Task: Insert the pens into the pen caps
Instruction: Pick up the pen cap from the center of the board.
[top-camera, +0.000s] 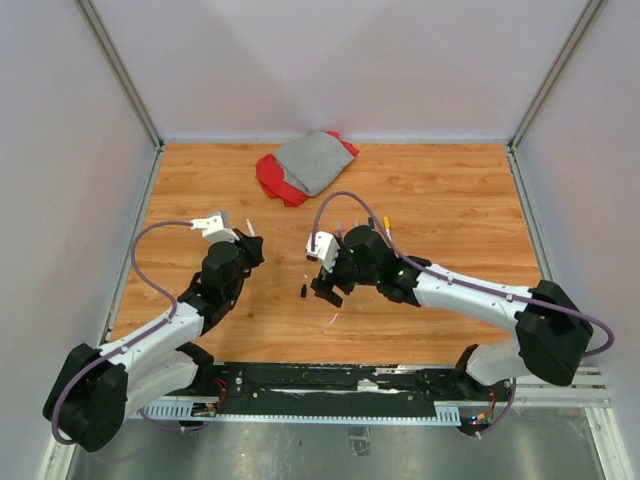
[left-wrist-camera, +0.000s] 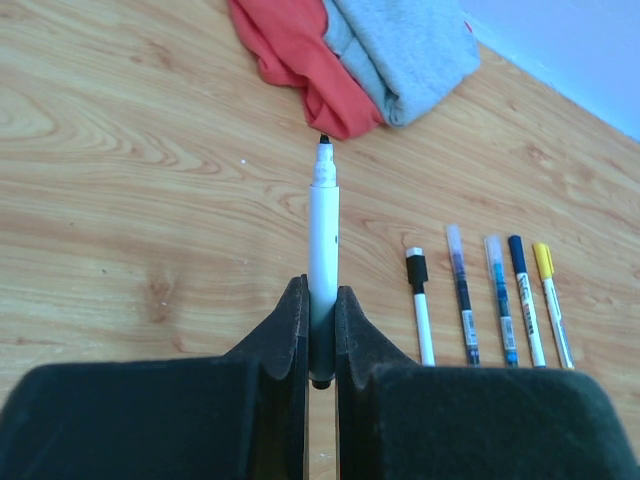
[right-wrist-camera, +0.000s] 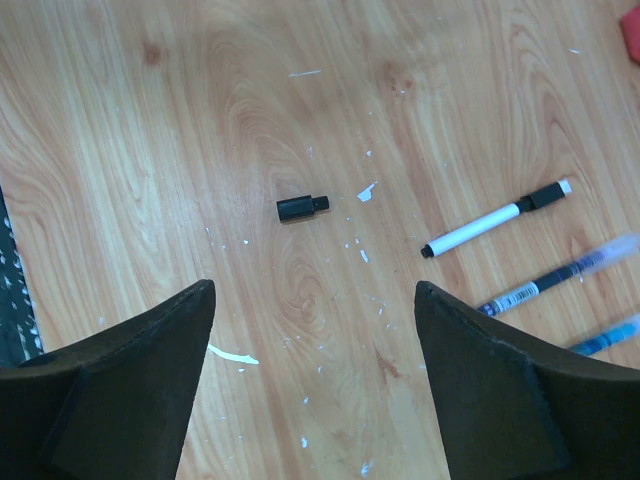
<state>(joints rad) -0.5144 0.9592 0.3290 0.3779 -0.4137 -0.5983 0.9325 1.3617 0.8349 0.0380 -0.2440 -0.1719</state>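
Observation:
My left gripper (left-wrist-camera: 320, 300) is shut on a white pen (left-wrist-camera: 322, 225) near its dark rear end. The bare black tip points away toward the cloths. In the top view this gripper (top-camera: 245, 246) hovers left of centre. A short black pen cap (right-wrist-camera: 302, 207) lies on its side on the wood, apart from everything; it also shows as the cap (top-camera: 303, 292). My right gripper (right-wrist-camera: 312, 290) stands open just short of it with nothing between the fingers, seen from above as the right gripper (top-camera: 327, 288). Several other pens (left-wrist-camera: 499, 300) lie in a row, one white with a black cap (left-wrist-camera: 420, 300), one with a yellow end (left-wrist-camera: 551, 300).
A red cloth (top-camera: 275, 178) and a grey cloth (top-camera: 315, 160) lie bunched at the back of the wooden table. Small white scraps (right-wrist-camera: 232, 355) are scattered near the cap. White walls and metal frame posts enclose the table on three sides.

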